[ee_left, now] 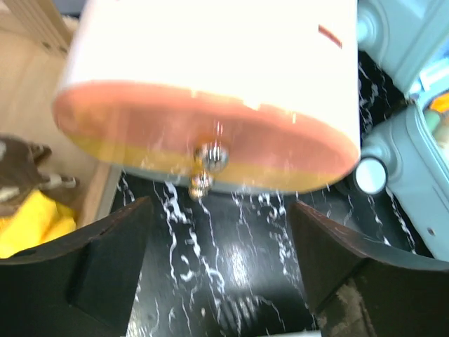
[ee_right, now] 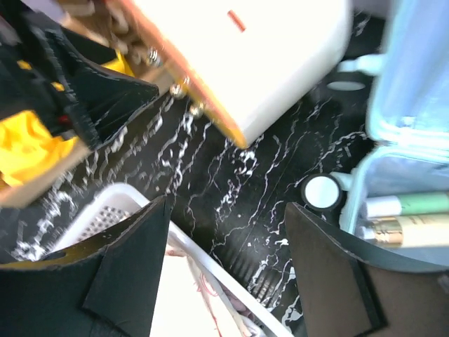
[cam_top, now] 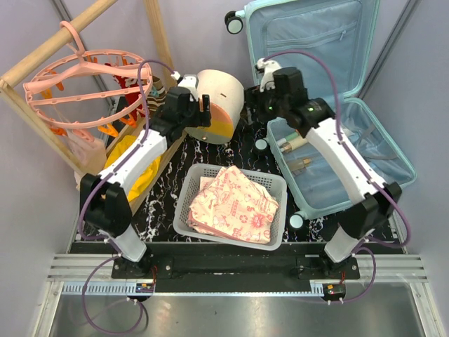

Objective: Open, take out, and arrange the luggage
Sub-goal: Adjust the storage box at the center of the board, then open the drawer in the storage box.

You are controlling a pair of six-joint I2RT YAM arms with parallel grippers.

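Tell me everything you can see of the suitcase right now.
The suitcase is a pale mint hard shell, lying wide open on the right of the table. Its lid, lined in light blue fabric with a zip pocket, is swung away from the arms. The lower half holds bottles at its left end. Wheels are black and white.

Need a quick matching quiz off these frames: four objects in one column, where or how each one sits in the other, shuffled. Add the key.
Things:
1. suitcase
2. white basket
3. drawer box
4. pink clip hanger

Places or states:
a. holds the folded floral cloth
b. lid up, tubes lying in the lower half
c. hangs on the wooden frame at far left
d. sits just ahead of the left gripper, whose jaws are apart

Pairs: 1-b, 2-a, 3-d, 4-c
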